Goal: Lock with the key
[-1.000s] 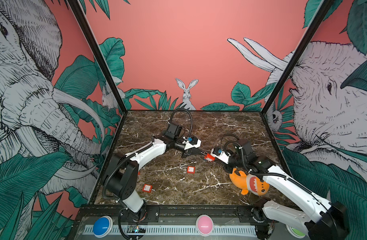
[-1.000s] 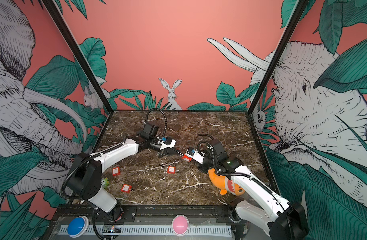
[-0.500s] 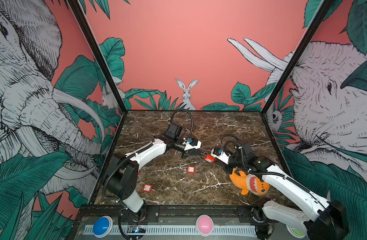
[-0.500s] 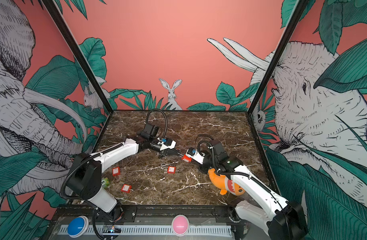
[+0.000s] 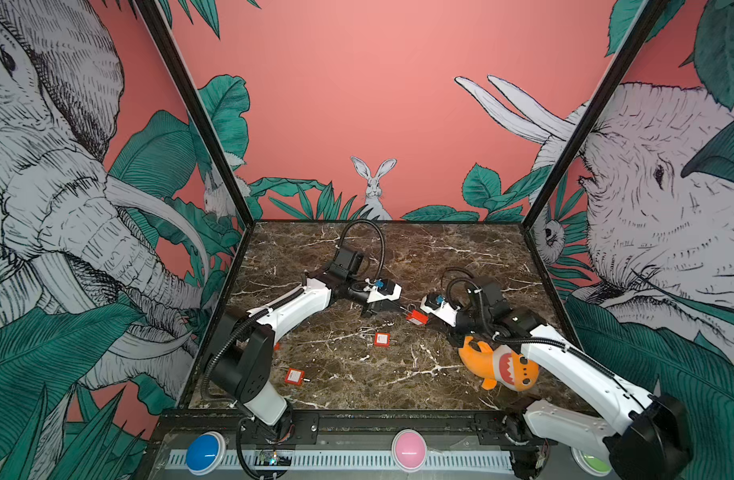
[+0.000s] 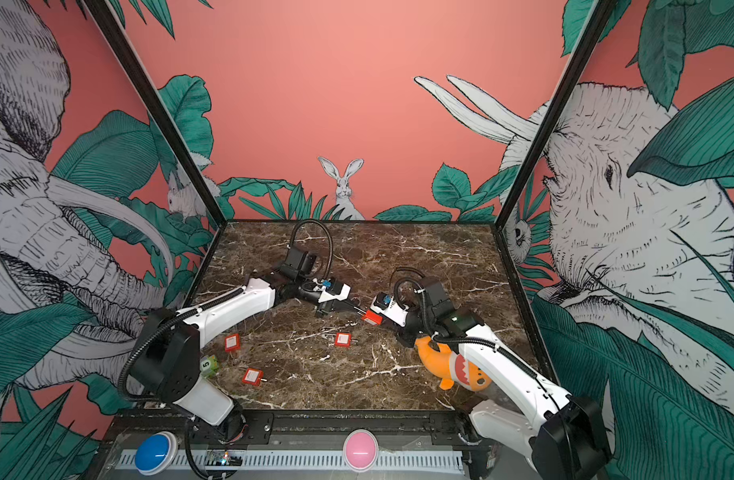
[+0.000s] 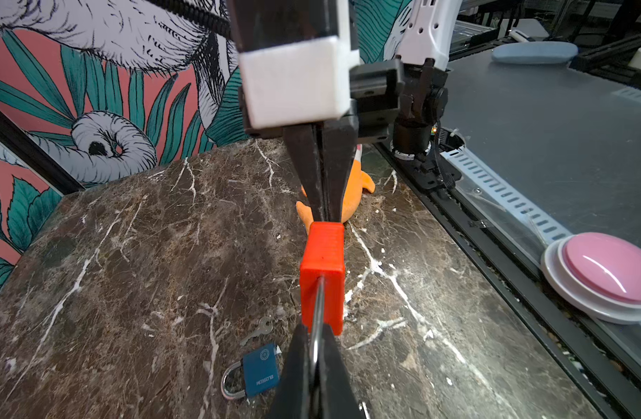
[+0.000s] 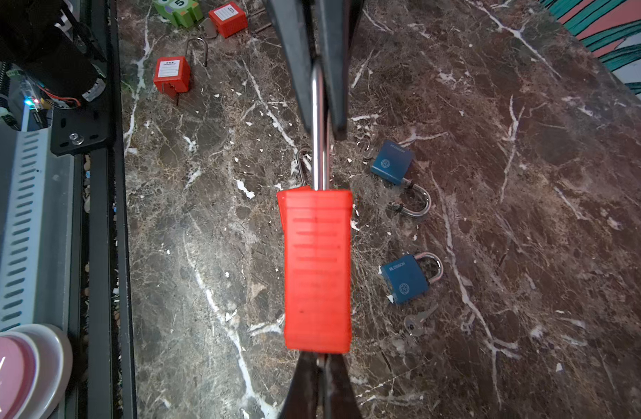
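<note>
A red padlock (image 5: 417,318) (image 6: 371,318) hangs above the marble table between my two grippers. My left gripper (image 7: 317,357) is shut on its steel shackle (image 8: 319,152), which sticks out of one end of the red body (image 7: 322,279). At the opposite end of the body (image 8: 317,268), my right gripper (image 8: 321,364) is shut on the key (image 8: 321,359). Only a thin sliver of the key's metal shows between the fingers. In both top views the left gripper (image 5: 402,309) and right gripper (image 5: 425,316) meet nose to nose at the lock.
Other red padlocks (image 5: 381,339) (image 5: 294,376) (image 6: 232,343) lie on the table. Two blue padlocks (image 8: 391,163) (image 8: 406,279) and a loose key (image 8: 417,321) lie under the held lock. An orange shark plush (image 5: 498,365) sits by the right arm. A green die (image 6: 209,365) lies near the left base.
</note>
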`<move>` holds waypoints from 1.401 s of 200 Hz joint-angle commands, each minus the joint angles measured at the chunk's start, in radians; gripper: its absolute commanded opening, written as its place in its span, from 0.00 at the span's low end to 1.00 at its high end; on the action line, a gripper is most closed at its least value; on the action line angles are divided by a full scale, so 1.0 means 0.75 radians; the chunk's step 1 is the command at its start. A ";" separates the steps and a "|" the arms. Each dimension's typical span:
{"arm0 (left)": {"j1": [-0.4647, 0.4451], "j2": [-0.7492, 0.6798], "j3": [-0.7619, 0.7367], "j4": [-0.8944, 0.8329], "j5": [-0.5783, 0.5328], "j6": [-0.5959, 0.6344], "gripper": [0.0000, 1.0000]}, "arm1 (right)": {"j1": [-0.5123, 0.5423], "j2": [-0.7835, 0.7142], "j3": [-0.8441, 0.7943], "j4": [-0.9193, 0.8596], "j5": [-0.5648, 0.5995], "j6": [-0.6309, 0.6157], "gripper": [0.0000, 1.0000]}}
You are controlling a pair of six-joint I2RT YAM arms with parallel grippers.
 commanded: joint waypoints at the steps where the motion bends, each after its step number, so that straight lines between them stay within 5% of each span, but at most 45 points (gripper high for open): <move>1: 0.023 -0.043 0.024 0.035 0.011 0.072 0.00 | -0.001 0.028 0.029 -0.145 -0.085 0.003 0.00; 46: 0.037 -0.003 0.086 -0.051 0.022 0.143 0.00 | -0.003 0.052 0.057 -0.173 -0.088 0.013 0.00; 137: 0.086 0.135 0.280 -0.417 0.151 0.234 0.00 | 0.010 0.029 0.041 -0.047 0.212 -0.059 0.00; 191: 0.087 0.092 0.233 -0.349 0.109 0.276 0.00 | 0.008 0.029 0.047 -0.124 0.121 -0.069 0.00; 222: 0.087 -0.011 0.077 0.011 0.046 0.152 0.00 | -0.007 0.023 0.017 -0.129 0.001 -0.009 0.00; 280: 0.087 0.007 0.124 -0.107 0.032 0.214 0.00 | -0.014 0.077 0.037 -0.191 -0.023 -0.024 0.00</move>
